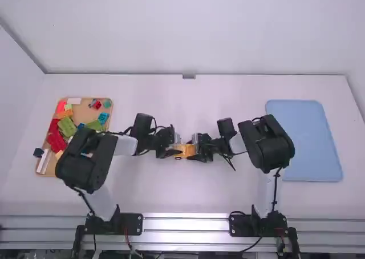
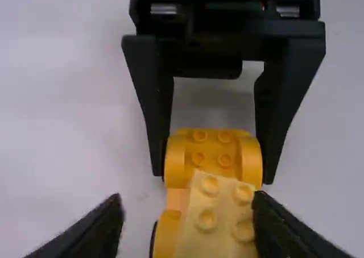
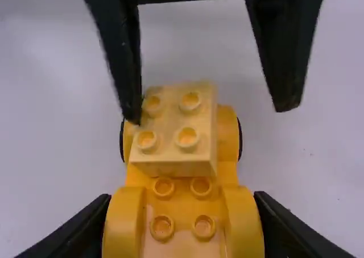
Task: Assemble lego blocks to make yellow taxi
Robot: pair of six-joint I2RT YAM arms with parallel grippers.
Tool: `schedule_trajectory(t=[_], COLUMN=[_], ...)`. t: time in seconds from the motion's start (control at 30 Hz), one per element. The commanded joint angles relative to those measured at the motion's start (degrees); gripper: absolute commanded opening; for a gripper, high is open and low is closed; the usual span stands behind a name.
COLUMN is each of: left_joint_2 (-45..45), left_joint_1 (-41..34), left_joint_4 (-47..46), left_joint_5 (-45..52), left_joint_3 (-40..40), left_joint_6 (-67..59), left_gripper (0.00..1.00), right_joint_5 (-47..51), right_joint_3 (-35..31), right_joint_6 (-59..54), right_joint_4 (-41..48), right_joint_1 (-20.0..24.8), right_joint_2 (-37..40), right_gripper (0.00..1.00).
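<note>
Base: the orange car base (image 3: 182,184), on the table (image 1: 182,196), between the two grippers.
Block: the pale yellow block (image 3: 173,127), on the base's end nearer the left arm, looking slightly askew and off to one side.
Left gripper (image 3: 209,113): spread wide around the block, one finger against or very near it, the other well apart.
Right gripper (image 2: 212,177): closed on the base's other end, by its rounded sides.
Tray (image 1: 85,112): well left of the base, holding loose bricks (image 1: 67,126).
Mat (image 1: 302,139): well right of the base.
Main risk: the block probably isn't fully seated; closing or lifting unevenly could drag it off the base.
Other risk: pressing down while it's crooked could jam the studs, or pivot the base if the right grip slips.
</note>
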State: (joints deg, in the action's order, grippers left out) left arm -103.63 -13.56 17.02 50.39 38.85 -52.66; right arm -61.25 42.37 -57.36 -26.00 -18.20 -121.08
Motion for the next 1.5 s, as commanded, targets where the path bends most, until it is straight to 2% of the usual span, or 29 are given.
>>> schedule_trajectory(t=[0.0,0.1,0.47,0.6,0.87,0.93,1.03,1.1,1.2,1.47], left_joint_2=[1.0,1.0,0.2,0.2,0.2,0.2,0.2,0.2,0.2,0.2], left_joint_1=[-0.3,-0.3,-0.2,-0.3,-0.3,-0.5,-0.7,-0.6,-0.6,0.0], left_joint_4=[-0.5,-0.5,2.1,1.8,1.0,1.3,2.0,1.9,1.7,1.0], left_joint_5=[1.2,1.2,1.2,1.2,-1.9,-1.7,-1.8,-1.8,-1.8,-2.0], left_joint_3=[-0.1,-0.9,-2.9,-2.9,-3.2,-3.2,-3.3,-3.3,-3.3,-3.7], left_joint_6=[0.2,0.1,0.2,0.2,0.1,0.2,0.2,0.2,0.5,0.6], left_gripper=[0.47,0.47,0.59,0.50,0.50,0.47,0.34,0.32,0.29,0.29], right_joint_5=[2.4,2.4,2.3,2.4,2.4,2.4,2.4,2.4,2.4,2.6], right_joint_3=[-0.4,-0.4,-0.4,-0.3,-0.3,-0.3,-0.3,-0.3,-0.3,-0.3], right_joint_6=[0.6,0.6,0.6,2.1,1.9,1.9,1.9,1.9,1.9,1.9], right_joint_4=[0.7,0.7,0.7,0.6,0.7,0.7,0.7,0.7,0.7,0.7], right_joint_1=[0.2,0.2,0.2,0.2,0.2,0.2,0.2,0.2,0.2,0.3], right_joint_2=[-0.9,-0.9,-0.9,-0.9,-0.9,-0.9,-0.9,-0.9,-0.9,-0.9], right_gripper=[0.61,0.61,0.62,0.62,0.62,0.62,0.63,0.63,0.63,0.63])
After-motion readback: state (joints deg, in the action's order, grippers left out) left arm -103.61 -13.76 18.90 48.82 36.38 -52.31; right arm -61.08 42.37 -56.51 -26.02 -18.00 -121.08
